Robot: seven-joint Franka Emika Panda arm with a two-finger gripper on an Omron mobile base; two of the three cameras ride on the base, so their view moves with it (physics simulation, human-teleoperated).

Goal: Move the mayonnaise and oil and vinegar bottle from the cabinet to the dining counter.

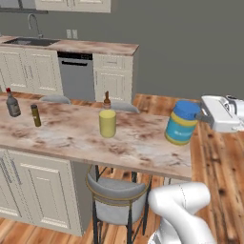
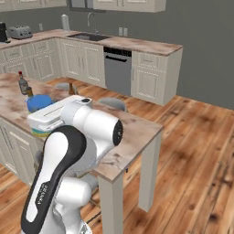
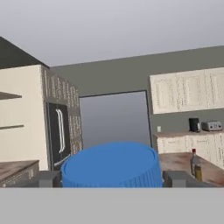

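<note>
One jar is in hand: the mayonnaise (image 1: 182, 123), a short cylinder with a blue lid and yellow and light-blue label bands, sits at centre right of the left base view, tilted a little, its base at or just above the dining counter (image 1: 71, 133) near that counter's right-hand end; whether it rests on the stone I cannot tell. I judge it light and rigid, with a smooth label that could slip, so the ribbed lid or the wall just under it is the sensible place to hold. It would not crush, but it could tip if let go while leaning.

In the hand view the blue lid fills the lower middle of the frame, with one dark fingertip (image 3: 46, 178) at its left and the other at its right, so the gripper (image 3: 109, 178) looks pinched on the jar at lid height.

Further left on the same top, in the middle of the left base view, stands the oil and vinegar bottle (image 1: 107, 119), upright, well apart from the jar. By the look of it that half of the job is done.

The arm comes up from the lower right of the left base view, and its white hand (image 1: 218, 113) reaches in level from the right edge, side-on to the jar. At far left stand a small red-capped bottle (image 1: 12, 103) and a thin brownish bottle (image 1: 35, 115).
</note>
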